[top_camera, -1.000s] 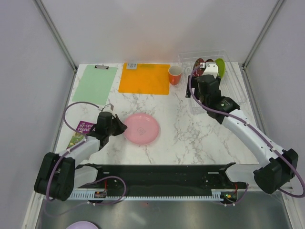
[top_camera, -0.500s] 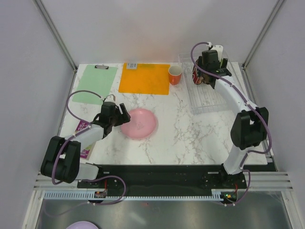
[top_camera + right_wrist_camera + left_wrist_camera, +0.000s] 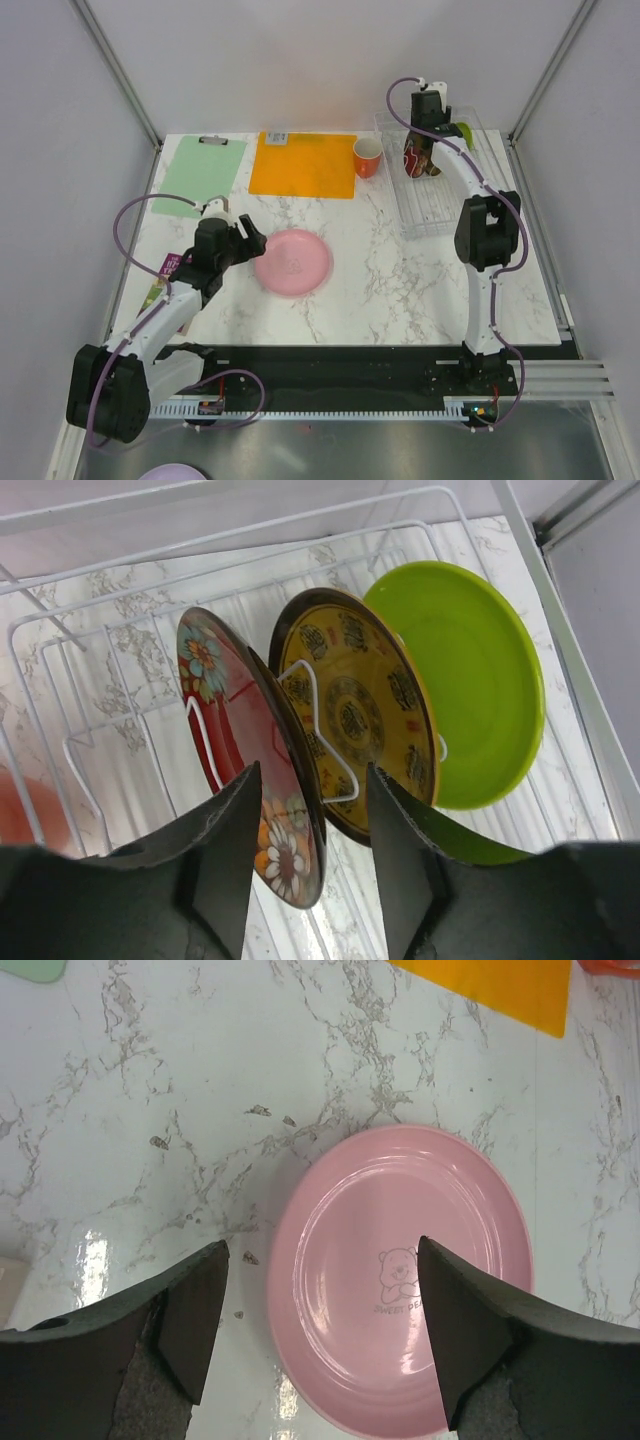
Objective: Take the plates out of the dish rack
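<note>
- The left pincer (image 3: pixel 320 1260) hangs released, its fingers spread wide over the large plain pink round plate (image 3: pixel 400 1280).
- That plate lies flat on the white marble surface (image 3: pixel 390 270), well left of the clear wire-grid dish rack (image 3: pixel 437 205).
- At the rack's far end, three plates stand on edge: dark red floral plate (image 3: pixel 225 710), yellow-gold patterned plate (image 3: pixel 360 700) and plain lime green plate (image 3: pixel 470 680).
- The right pincer (image 3: pixel 312 780) straddles the red plate's rim, not clenched; a gap shows on one side.
</note>
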